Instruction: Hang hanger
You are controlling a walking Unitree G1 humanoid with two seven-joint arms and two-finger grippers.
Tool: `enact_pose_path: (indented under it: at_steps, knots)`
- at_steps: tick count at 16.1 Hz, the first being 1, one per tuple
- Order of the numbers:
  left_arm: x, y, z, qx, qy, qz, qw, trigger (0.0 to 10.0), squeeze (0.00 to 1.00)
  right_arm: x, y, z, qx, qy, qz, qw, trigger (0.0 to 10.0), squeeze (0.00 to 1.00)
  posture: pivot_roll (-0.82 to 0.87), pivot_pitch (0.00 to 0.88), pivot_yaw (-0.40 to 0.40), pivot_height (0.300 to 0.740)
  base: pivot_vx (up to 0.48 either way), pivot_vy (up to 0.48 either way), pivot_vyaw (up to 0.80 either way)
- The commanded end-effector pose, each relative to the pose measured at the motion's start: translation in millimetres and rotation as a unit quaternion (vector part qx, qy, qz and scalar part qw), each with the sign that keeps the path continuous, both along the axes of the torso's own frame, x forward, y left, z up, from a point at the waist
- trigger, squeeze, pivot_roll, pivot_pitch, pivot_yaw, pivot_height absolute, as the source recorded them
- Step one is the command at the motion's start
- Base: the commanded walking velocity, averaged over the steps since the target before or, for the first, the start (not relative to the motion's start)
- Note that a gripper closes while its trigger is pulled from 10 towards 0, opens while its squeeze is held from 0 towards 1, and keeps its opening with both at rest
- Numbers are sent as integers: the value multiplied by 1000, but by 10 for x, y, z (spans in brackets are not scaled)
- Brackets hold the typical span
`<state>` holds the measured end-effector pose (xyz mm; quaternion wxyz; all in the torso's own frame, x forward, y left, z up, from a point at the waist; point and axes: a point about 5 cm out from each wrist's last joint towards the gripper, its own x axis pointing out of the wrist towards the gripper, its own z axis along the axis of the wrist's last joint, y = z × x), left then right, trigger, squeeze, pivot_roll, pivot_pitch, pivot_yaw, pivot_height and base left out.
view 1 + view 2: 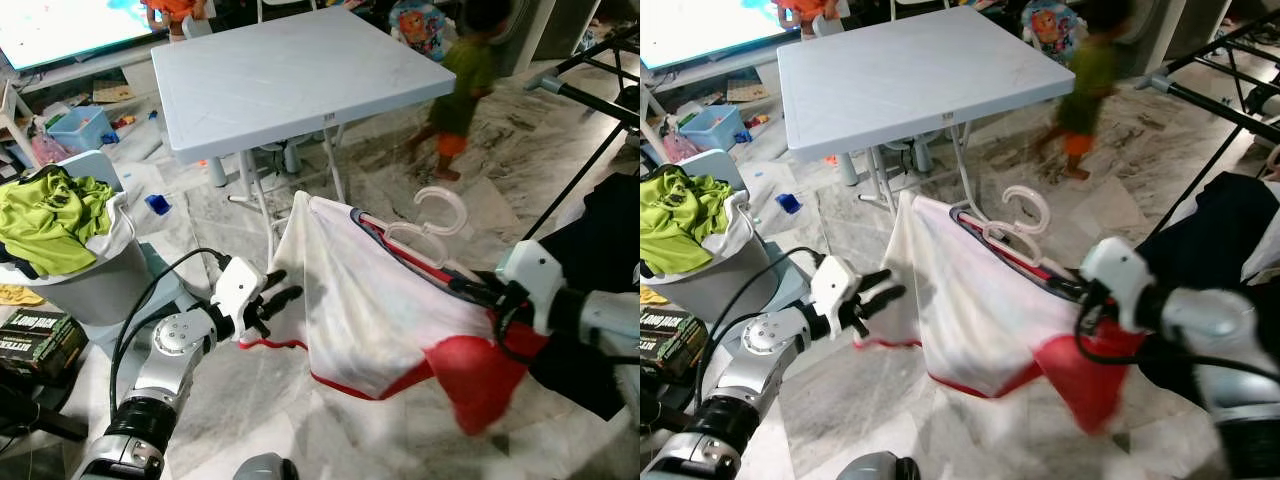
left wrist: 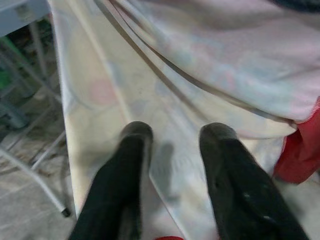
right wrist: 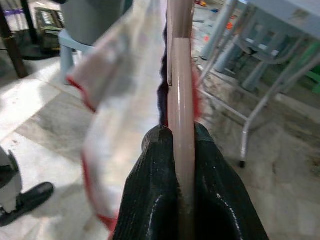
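So your right gripper (image 3: 181, 145) had its two black fingers clenched on the bar of the pale pink hanger (image 1: 432, 232), which sat right of centre in the head view with its hook curling up above the cloth. The white shirt with red trim (image 1: 360, 300) was draped over that hanger and hung down through the middle of the frame. Your left gripper (image 1: 278, 291) was at the lower left, fingers spread apart and holding nothing, tips right up against the shirt's left edge.

Behind it all, the light grey folding table (image 1: 290, 75) filled the upper middle, and a laundry basket (image 1: 85, 285) with a green garment (image 1: 50, 215) sat at the left edge. A black drying rack (image 1: 590, 100) ran along the upper right with dark clothing (image 1: 600, 250) below it. A person (image 1: 462, 85) walked past at upper right, blurred. The shirt hid most of the hanger's bar.
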<state>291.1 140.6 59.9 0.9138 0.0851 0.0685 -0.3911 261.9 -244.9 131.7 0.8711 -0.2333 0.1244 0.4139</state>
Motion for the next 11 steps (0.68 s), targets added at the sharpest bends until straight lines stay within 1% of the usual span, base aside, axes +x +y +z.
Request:
enact_pose_path:
  at_steps: [1, 2, 3, 4, 5, 6, 7, 8, 10, 11]
  knots:
    - [39, 27, 26, 11, -9, 6, 1000, 10000, 1000, 8, 37, 19, -11, -31, 17, 999, 10000, 0, -130, 0, 103, 740, 0, 0, 0]
    - [35, 57, 17, 14, -8, 11, 1000, 10000, 1000, -69, 67, -51, -15, 0, 54, 998, 10000, 0, -116, 0, 95, 740, 0, 0, 0]
    - [36, 66, 18, 14, -8, 12, 1000, 10000, 1000, -91, 73, -59, -5, 17, 66, 998, 10000, 0, -116, 0, 95, 740, 0, 0, 0]
    - [36, 128, 1, 21, -10, 19, 1000, 10000, 1000, -133, 55, 26, 42, 51, 84, 994, 10000, 0, -111, 0, 92, 740, 0, 0, 0]
    - [34, 155, -13, 22, -10, 23, 999, 10000, 1000, -188, 33, 114, 57, 67, 108, 990, 10000, 0, -111, 0, 92, 740, 0, 0, 0]
    - [36, 159, -18, 21, -8, 26, 999, 10000, 1000, -207, 20, 142, 58, 72, 115, 989, 10000, 0, -114, 0, 90, 740, 0, 0, 0]
    - [60, 139, -16, -7, 3, 47, 999, 10000, 1000, -242, 1, 197, 60, 78, 130, 987, 10000, 0, -124, 0, 87, 740, 0, 0, 0]
    - [80, 91, -3, -20, 4, 49, 999, 10000, 1000, -252, 7, 241, 65, 87, 138, 984, 10000, 0, -130, 0, 85, 740, 0, 0, 0]
    - [85, 47, 6, -19, -2, 44, 999, 10000, 1000, -268, 13, 279, 67, 93, 148, 982, 10000, 0, -133, 0, 84, 740, 0, 0, 0]
    - [95, 4, 21, -23, -8, 39, 999, 10000, 1000, -324, 17, 360, 72, 117, 169, 976, 10000, 0, -135, 0, 80, 740, 0, 0, 0]
